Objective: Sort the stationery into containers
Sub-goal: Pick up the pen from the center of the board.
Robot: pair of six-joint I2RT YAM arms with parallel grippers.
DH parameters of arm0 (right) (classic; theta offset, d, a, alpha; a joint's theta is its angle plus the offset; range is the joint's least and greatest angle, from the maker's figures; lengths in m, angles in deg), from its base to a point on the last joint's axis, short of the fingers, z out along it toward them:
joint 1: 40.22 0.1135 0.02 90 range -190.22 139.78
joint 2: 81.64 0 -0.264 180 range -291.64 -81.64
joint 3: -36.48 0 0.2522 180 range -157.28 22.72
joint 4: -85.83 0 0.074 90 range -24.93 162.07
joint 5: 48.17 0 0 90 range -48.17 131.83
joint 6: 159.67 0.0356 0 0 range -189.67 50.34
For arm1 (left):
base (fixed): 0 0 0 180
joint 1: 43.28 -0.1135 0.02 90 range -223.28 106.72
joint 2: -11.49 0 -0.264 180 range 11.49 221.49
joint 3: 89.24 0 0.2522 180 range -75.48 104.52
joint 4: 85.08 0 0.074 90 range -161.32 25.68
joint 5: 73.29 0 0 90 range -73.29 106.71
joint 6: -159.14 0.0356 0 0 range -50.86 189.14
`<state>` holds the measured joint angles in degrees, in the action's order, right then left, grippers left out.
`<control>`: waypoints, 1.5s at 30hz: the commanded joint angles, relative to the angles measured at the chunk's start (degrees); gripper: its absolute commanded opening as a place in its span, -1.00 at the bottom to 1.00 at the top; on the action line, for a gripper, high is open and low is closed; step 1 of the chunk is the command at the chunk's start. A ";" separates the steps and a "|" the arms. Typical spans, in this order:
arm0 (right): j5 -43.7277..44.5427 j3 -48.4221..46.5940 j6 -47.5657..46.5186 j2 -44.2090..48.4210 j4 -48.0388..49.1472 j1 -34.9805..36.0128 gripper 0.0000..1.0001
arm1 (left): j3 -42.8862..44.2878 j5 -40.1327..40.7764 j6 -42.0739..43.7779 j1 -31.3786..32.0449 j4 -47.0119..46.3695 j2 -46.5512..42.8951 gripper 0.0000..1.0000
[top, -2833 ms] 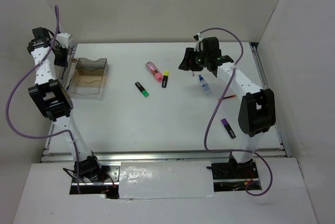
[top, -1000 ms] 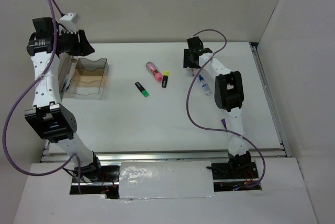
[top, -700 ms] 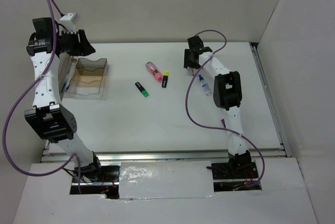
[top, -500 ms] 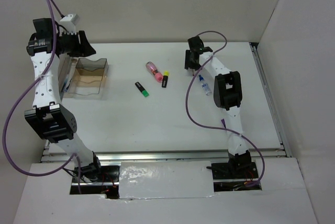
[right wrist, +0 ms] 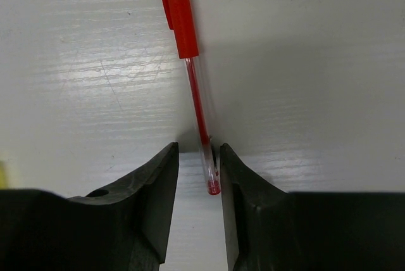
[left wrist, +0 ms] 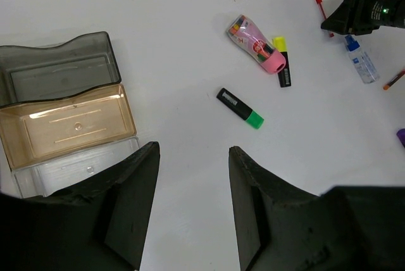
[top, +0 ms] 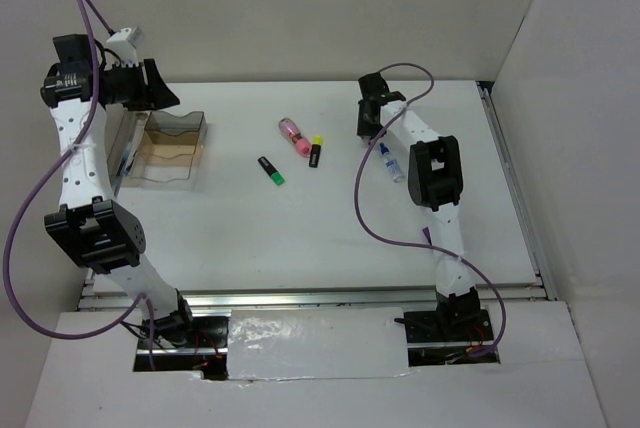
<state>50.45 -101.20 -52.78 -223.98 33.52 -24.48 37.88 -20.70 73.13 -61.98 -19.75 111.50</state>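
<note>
A: White table (top: 330,238), containers (top: 165,153) at its left, red pen (right wrist: 197,103) lying flat at the far side, well apart from them. How will it handle?
B: Light, stiff, with a slick clear barrel that will likely roll (it's thin, so little to bite on). I'd grab mid-barrel, jaws square across it.
A: Grippers?
B: Left gripper (left wrist: 193,151) has its jaws wide apart and empty, and hangs high over the containers. Right gripper (right wrist: 197,151) is down at the table, jaws a narrow gap apart, straddling the pen's plug end. Neither pad looks to be pressing on it, so not clamped yet.
</note>
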 commanded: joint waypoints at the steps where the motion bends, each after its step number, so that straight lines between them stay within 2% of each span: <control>1: 0.17 2.80 1.40 1.28 -1.45 0.25 -0.23 | 1.60 -2.40 -1.35 -0.72 1.25 -1.39 0.19; 5: -0.27 3.59 1.92 1.80 -1.27 -0.02 -0.39 | 2.48 -2.50 -1.26 -0.73 2.48 -1.83 0.20; 11: -1.24 5.26 2.28 2.60 -0.65 -0.37 -0.96 | 1.87 -2.67 -0.91 -0.81 2.57 -2.53 0.20; 13: -3.33 6.14 2.36 3.38 -0.39 -0.80 -1.00 | -0.14 -3.63 -1.17 -1.07 1.78 -3.23 0.20; 15: -7.20 6.84 1.40 3.74 -1.70 -1.07 -1.00 | -2.87 -8.10 -1.70 -1.87 0.12 -4.20 0.21; 16: -12.26 6.67 0.96 4.44 -2.75 -1.16 -1.00 | -6.71 -9.77 -3.01 -2.13 -3.02 -6.12 0.22; 18: -16.17 8.06 -0.88 6.36 -5.12 -0.72 -1.00 | -11.56 -14.42 -5.98 -2.83 -7.25 -8.32 0.34; 19: -18.53 9.99 -1.41 10.90 -4.61 -0.02 -1.00 | -16.28 -15.67 -8.01 -2.83 -11.62 -10.95 0.37; 20: -19.69 12.62 -2.20 13.73 -0.87 0.42 -1.00 | -18.85 -18.38 -9.08 -3.01 -13.76 -12.28 0.37; 21: -20.57 19.52 -2.38 20.72 1.61 0.68 -1.00 | -21.23 -19.45 -11.78 -2.92 -16.13 -14.99 0.37; 22: -21.36 23.07 -2.38 24.44 4.41 1.64 -1.00 | -26.30 -20.85 -13.99 -3.01 -21.55 -16.32 0.39; 23: -24.24 28.94 -2.99 27.53 9.05 2.18 -1.00 | -29.48 -26.26 -16.36 -2.84 -25.52 -17.73 0.40; 24: -25.92 31.00 -3.26 30.69 10.49 2.62 -1.00 | -32.65 -29.18 -23.60 -2.92 -30.34 -20.61 0.40; 25: -27.68 33.02 -3.35 35.86 11.99 3.58 -1.00 | -39.81 -31.13 -29.24 -2.40 -43.44 -22.21 0.41; 26: -31.52 36.78 -3.26 38.08 14.35 3.94 -1.00 | -43.97 -32.45 -34.78 -1.96 -50.18 -23.88 0.41; 27: -33.48 37.95 -3.09 42.19 15.16 4.37 -1.00 | -51.15 -32.90 -45.37 -1.43 -59.74 -27.29 0.41; 29: -39.78 42.42 -2.38 45.74 17.61 5.78 -1.00 | -56.73 -31.42 -52.30 0.93 -74.86 -30.29 0.42; 30: -40.95 43.66 -1.86 49.23 18.50 6.31 -1.00 | -58.85 -28.71 -55.90 2.16 -77.39 -32.92 0.42; 33: -44.38 48.32 -0.45 54.86 21.84 8.77 -1.00 | -66.49 -24.14 -59.79 8.40 -84.78 -36.27 0.39; 34: -45.18 49.29 0.68 56.02 23.76 9.38 -1.00 | -67.56 -22.81 -60.41 11.63 -86.10 -36.89 0.38; 39: -52.55 49.21 4.64 57.79 25.27 12.02 -1.00 | -73.27 -14.55 -66.46 20.00 -100.13 -37.78 0.36; 43: -54.50 47.64 8.16 57.09 26.85 13.95 -1.00 | -74.07 -7.87 -66.13 24.67 -99.04 -35.50 0.34; 45: -54.68 47.28 8.86 56.65 27.21 14.74 -1.00 | -73.81 -7.33 -66.39 24.85 -98.95 -34.53 0.31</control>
<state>-0.67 -52.24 -46.73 -167.00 56.61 -11.41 -36.01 -33.18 8.76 -37.79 -112.60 75.79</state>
